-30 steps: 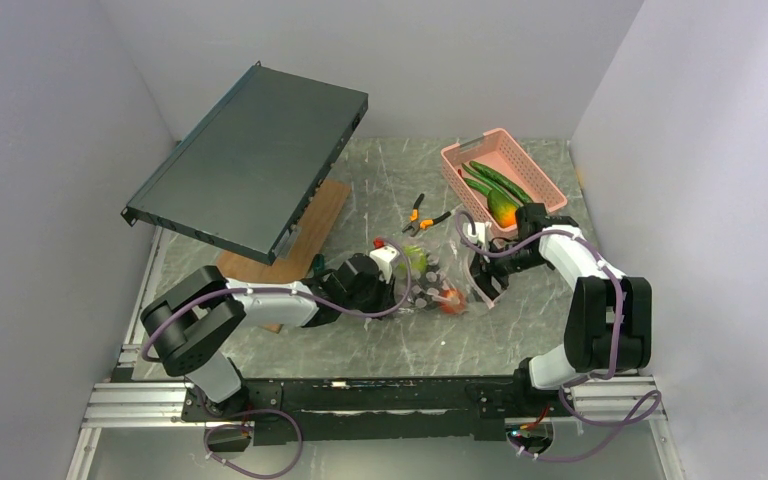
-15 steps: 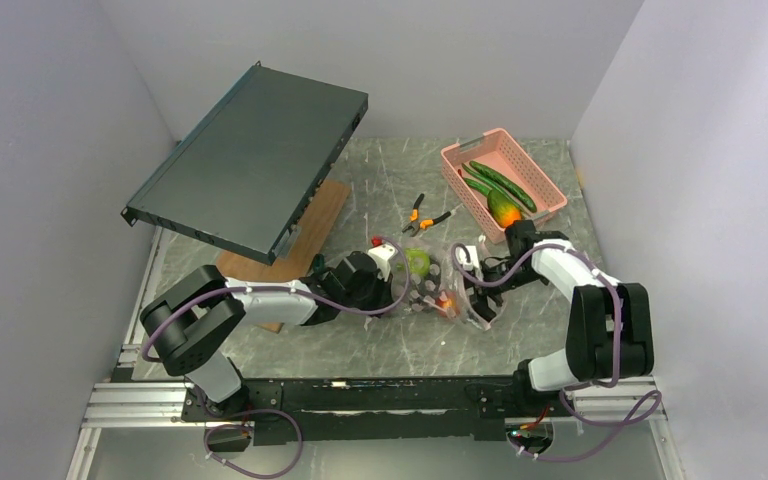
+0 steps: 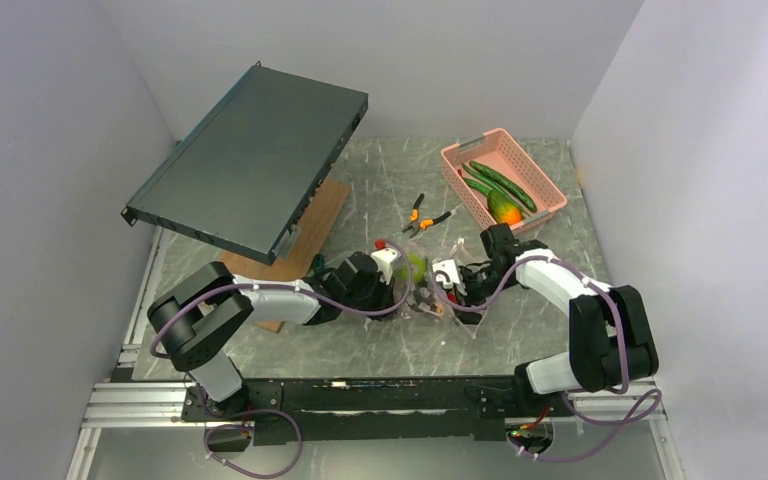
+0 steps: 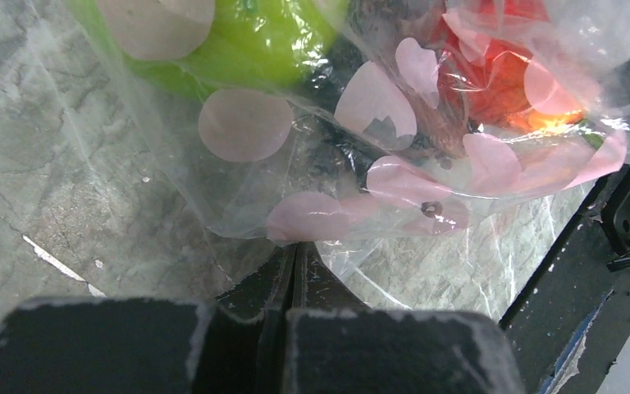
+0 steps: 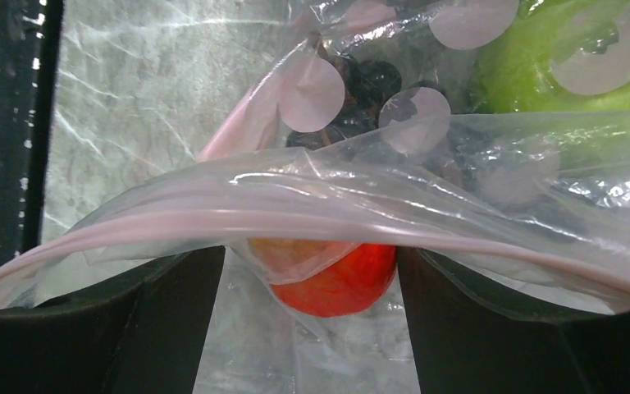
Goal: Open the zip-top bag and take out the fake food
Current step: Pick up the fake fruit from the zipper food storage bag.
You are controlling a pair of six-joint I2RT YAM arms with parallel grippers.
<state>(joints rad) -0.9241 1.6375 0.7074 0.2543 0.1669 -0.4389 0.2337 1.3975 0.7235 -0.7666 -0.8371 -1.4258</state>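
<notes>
The clear zip-top bag lies at the table's middle between both grippers. My left gripper is shut on the bag's edge. Through the plastic I see a green apple, dark grapes and a small red piece. My right gripper is open inside the bag's mouth, under the pink zip strip. The red piece sits between its fingers, close against the right one. From above, the left gripper and right gripper nearly meet at the bag.
A pink basket at the back right holds green cucumbers and a mango. Orange-handled pliers lie behind the bag. A dark flat case leans over a wooden board at the left.
My right gripper has moved a little and is in the bag's mouth. The left gripper has shut on the bag's edge.
</notes>
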